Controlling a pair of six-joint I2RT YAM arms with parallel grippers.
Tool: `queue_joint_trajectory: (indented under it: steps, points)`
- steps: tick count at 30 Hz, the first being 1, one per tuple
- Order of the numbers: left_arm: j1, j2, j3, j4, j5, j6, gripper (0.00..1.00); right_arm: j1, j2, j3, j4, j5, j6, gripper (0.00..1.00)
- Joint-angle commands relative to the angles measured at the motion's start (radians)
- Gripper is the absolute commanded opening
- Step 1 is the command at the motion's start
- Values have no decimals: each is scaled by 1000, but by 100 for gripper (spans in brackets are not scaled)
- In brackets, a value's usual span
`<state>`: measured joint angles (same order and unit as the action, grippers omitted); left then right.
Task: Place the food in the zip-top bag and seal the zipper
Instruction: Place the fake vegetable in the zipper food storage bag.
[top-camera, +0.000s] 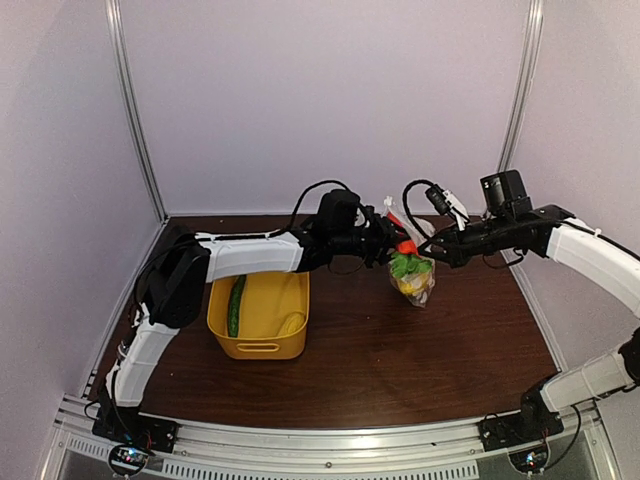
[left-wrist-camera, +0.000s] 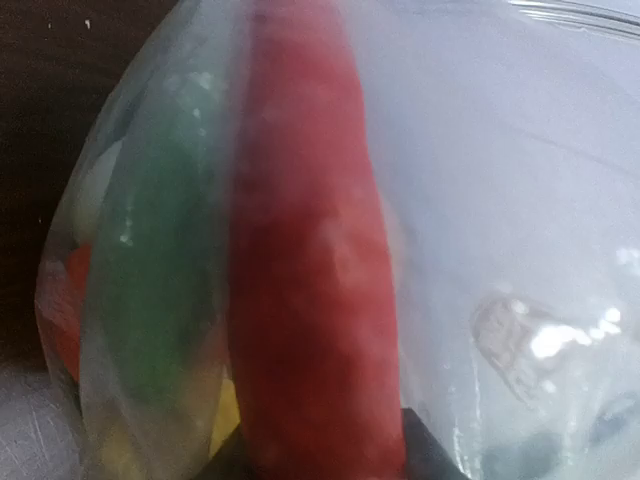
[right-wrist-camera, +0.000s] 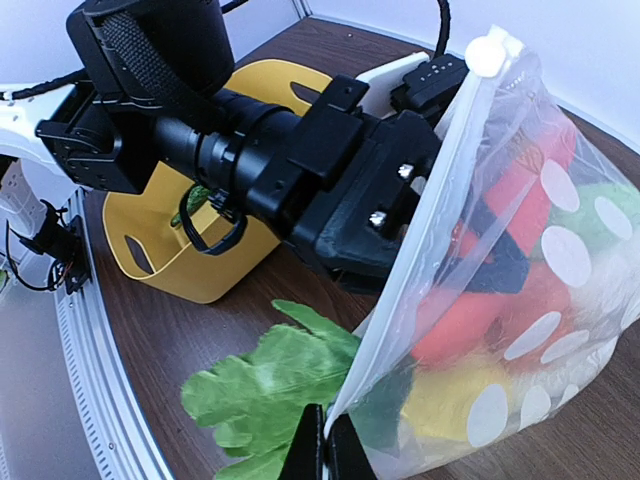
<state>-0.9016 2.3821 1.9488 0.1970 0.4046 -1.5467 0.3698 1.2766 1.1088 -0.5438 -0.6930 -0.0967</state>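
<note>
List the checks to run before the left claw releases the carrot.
1. Right claw shut on clear polka-dot zip-top bag's mouth edge: ok.
2. Left claw holding long red-orange toy carrot in the bag mouth: ok.
3. Green leafy toy piece fully inside: not ok, pokes out past the mouth.
4. Long green toy cucumber bagged: not ok, lies in yellow plastic tub.
5. Zipper strip sealed: not ok, open.
</note>
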Motion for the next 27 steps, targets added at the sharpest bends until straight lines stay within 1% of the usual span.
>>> queue_joint_trajectory:
  steps: [1,2,4,6,7,8,9,11,14,15,16,17,19,22,25,27]
  points:
    - [9,39,42,-52,-200,117,9,9,-8,47,-2,-86,30,0]
    - [3,41,41,-25,-198,114,13,9,-2,52,-8,-70,26,0]
    - [-5,41,69,-28,-185,141,26,9,3,52,-6,-41,29,0]
    - [-14,28,111,-89,-185,230,35,10,8,52,3,-39,39,0]
    - [-17,10,116,-126,-196,253,42,8,11,56,9,-43,45,0]
    - [-21,-14,96,-136,-207,260,46,8,15,65,7,-46,46,0]
    - [-22,-40,63,-124,-210,260,49,8,18,78,2,-46,45,0]
    - [-22,-93,-3,-111,-214,256,65,5,28,120,-18,-11,45,0]
    - [-31,-154,-76,-76,-176,263,71,-13,39,183,-31,65,50,0]
    - [-34,-172,-98,-59,-161,261,79,-24,44,197,-30,84,53,0]
    - [-37,-189,-118,-40,-138,260,92,-34,49,210,-30,106,58,0]
    - [-42,-206,-140,-25,-124,265,97,-47,60,221,-32,122,59,0]
    - [-55,-243,-166,-21,-120,304,98,-58,82,234,-42,150,52,0]
    - [-73,-309,-205,-55,-164,384,98,-63,105,225,-48,173,49,0]
    - [-73,-319,-202,-136,-210,456,98,-65,102,205,-38,146,45,0]
    - [-71,-319,-184,-181,-253,536,98,-67,86,209,-39,120,35,0]
